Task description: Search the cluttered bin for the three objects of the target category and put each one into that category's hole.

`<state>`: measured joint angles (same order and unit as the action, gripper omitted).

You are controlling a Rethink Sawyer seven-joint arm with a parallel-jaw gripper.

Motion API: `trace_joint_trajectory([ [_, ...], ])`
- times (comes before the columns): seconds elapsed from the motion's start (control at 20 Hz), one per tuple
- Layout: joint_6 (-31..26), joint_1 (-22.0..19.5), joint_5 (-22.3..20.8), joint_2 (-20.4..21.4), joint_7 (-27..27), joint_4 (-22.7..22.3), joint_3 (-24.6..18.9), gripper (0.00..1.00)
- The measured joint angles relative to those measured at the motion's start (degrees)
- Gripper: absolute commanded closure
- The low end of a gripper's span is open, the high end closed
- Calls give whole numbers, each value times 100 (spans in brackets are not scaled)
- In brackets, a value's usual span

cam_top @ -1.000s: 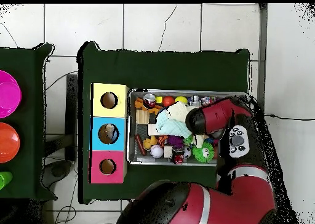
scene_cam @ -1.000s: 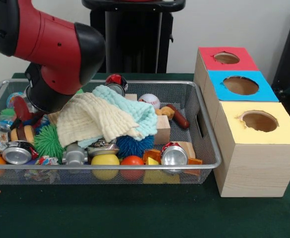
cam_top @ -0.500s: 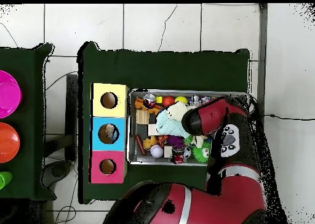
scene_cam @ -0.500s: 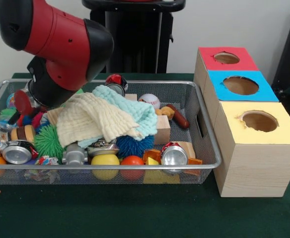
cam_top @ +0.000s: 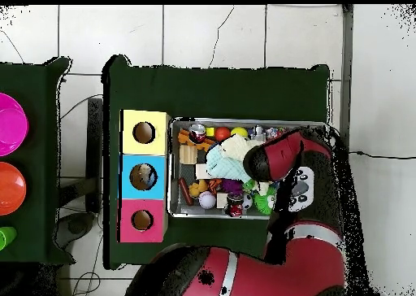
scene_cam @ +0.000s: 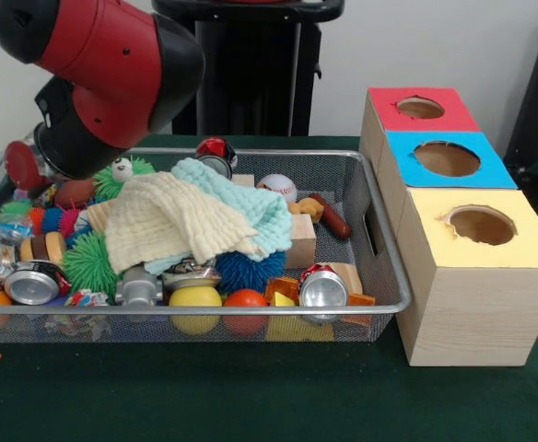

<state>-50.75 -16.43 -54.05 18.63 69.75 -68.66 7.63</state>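
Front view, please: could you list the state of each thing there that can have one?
Hand: hidden behind the arm.
Wire bin: crowded, nearly full.
Cream cloth: crumpled, draped over the pile.
Pale blue cloth: crumpled, partly under the cream cloth.
Silver can: lying on its side.
Red hole, blue hole, yellow hole: open.

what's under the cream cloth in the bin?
The cream cloth drapes over a light blue cloth; a blue spiky ball and crushed can poke out below. Anything deeper is covered.
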Motion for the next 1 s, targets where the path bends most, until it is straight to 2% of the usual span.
trace_joint_trajectory([
  [0.55,193,-297,56,11,0,-42,62,0],
  [1.0,531,-724,439,11,0,-134,-37,0],
])
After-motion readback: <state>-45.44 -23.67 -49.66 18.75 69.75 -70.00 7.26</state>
